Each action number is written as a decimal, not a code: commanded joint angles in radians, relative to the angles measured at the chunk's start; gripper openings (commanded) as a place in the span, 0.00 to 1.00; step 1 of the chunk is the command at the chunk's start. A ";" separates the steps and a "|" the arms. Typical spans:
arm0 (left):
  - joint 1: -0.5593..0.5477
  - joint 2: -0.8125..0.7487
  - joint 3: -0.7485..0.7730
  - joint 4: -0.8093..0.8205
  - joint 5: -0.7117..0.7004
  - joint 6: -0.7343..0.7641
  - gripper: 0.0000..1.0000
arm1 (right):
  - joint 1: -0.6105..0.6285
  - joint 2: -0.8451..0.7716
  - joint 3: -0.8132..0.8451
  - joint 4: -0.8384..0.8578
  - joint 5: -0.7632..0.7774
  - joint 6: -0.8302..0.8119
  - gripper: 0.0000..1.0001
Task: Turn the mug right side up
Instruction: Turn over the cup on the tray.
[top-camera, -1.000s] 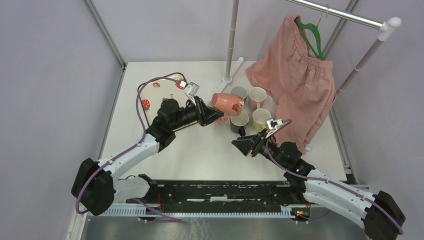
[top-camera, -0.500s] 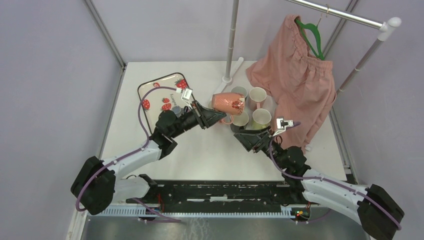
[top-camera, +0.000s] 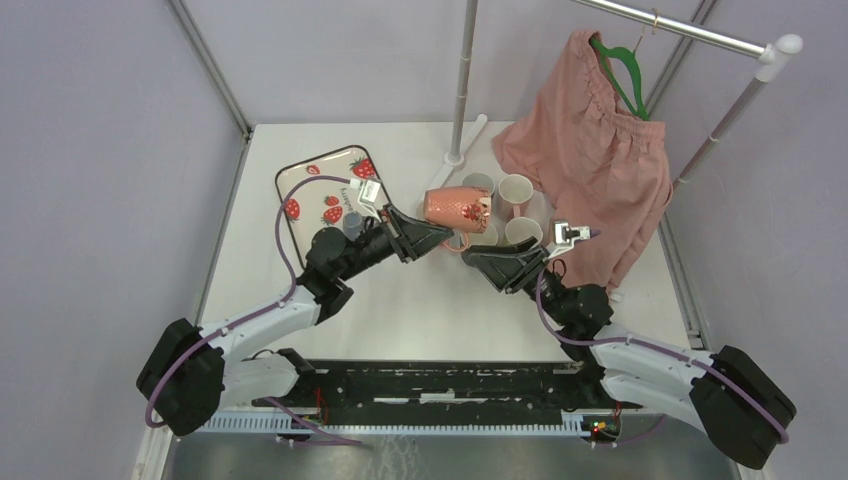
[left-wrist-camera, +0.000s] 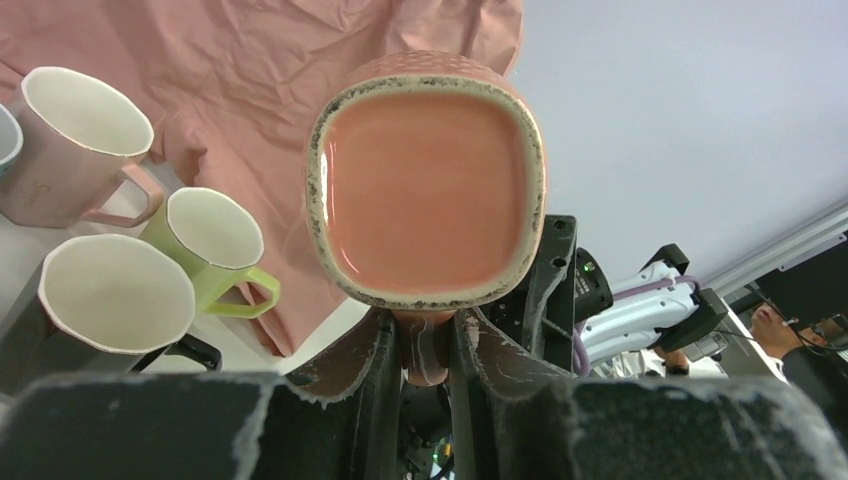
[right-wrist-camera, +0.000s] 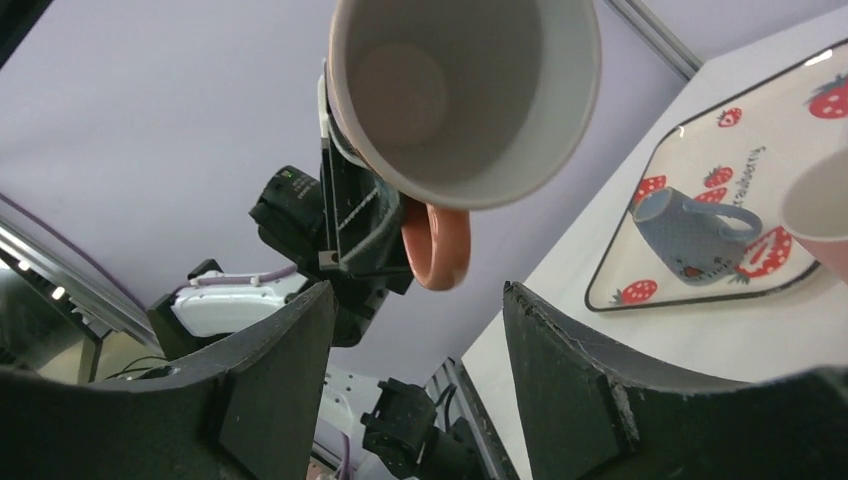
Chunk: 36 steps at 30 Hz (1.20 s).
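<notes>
The salmon pink mug (top-camera: 455, 208) hangs on its side in the air above the other mugs, its mouth toward the right. My left gripper (top-camera: 438, 232) is shut on its handle (left-wrist-camera: 425, 352). The left wrist view shows the mug's squarish base (left-wrist-camera: 425, 190) just past my left gripper (left-wrist-camera: 425, 330). My right gripper (top-camera: 478, 262) is open and empty, just below and right of the mug, pointing up at it. In the right wrist view the mug's open mouth (right-wrist-camera: 465, 90) and handle (right-wrist-camera: 437, 245) hang above my right gripper (right-wrist-camera: 415, 310).
Several upright mugs stand under the held mug: grey (top-camera: 478, 184), pink (top-camera: 515, 190), green (top-camera: 522, 232) and dark (top-camera: 480, 240). A strawberry tray (top-camera: 300, 180) at the left holds a blue-grey mug (right-wrist-camera: 690, 230). Pink cloth (top-camera: 590, 170) hangs from a rack (top-camera: 462, 90) at the back right.
My right gripper has risen toward the mug's mouth. My left arm has drawn back a little, uncovering the tray, with the mug still in its grip.
</notes>
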<state>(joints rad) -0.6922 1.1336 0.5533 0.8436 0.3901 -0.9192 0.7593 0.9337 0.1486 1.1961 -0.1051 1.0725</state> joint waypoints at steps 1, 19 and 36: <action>-0.023 -0.015 0.028 0.129 0.004 -0.036 0.02 | -0.016 0.021 0.055 0.108 -0.053 0.040 0.68; -0.101 0.011 0.016 0.159 -0.047 -0.024 0.02 | -0.033 0.102 0.123 0.163 -0.113 0.099 0.49; -0.108 0.034 -0.009 0.179 -0.057 -0.007 0.02 | -0.033 0.075 0.121 0.116 -0.107 0.062 0.22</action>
<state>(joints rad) -0.7898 1.1694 0.5480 0.9241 0.3473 -0.9260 0.7254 1.0370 0.2279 1.2644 -0.1993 1.1553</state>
